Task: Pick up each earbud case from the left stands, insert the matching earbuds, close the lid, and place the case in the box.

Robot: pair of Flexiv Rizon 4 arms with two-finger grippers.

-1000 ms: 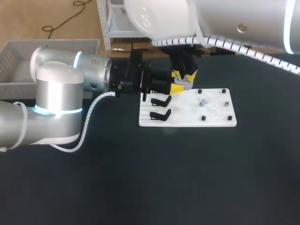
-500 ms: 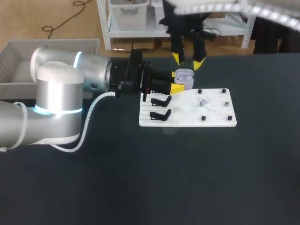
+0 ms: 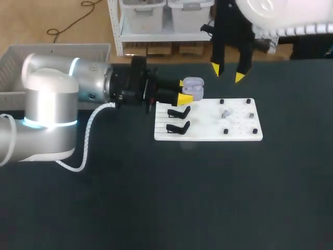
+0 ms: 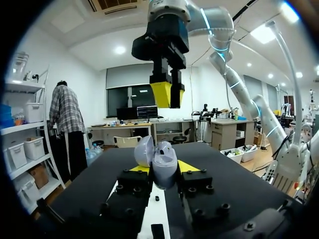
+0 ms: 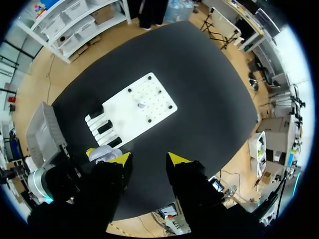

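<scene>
My left gripper (image 3: 185, 91) is shut on a lavender earbud case (image 3: 193, 86), held just past the far left corner of the white board (image 3: 208, 133). In the left wrist view the earbud case (image 4: 164, 160) stands between the yellow fingers (image 4: 187, 166) with its lid tipped open. My right gripper (image 3: 227, 73) hangs open and empty, high above the board's far edge, to the right of the case. From its own view the right gripper (image 5: 148, 159) looks down on the white board (image 5: 149, 92) and the case (image 5: 102, 152). Small grey earbuds (image 3: 226, 112) sit on the board's pegged right half.
Two black stands (image 3: 178, 112) (image 3: 178, 127) on the board's left side are empty. A grey plastic box (image 3: 21, 54) sits at the table's far left, behind my left arm (image 3: 52, 104). Black pegs (image 3: 248, 101) dot the board's right half.
My right gripper lifted off the case, opened wider and rose up and to the right. My left gripper drew back slightly to the left with the case.
</scene>
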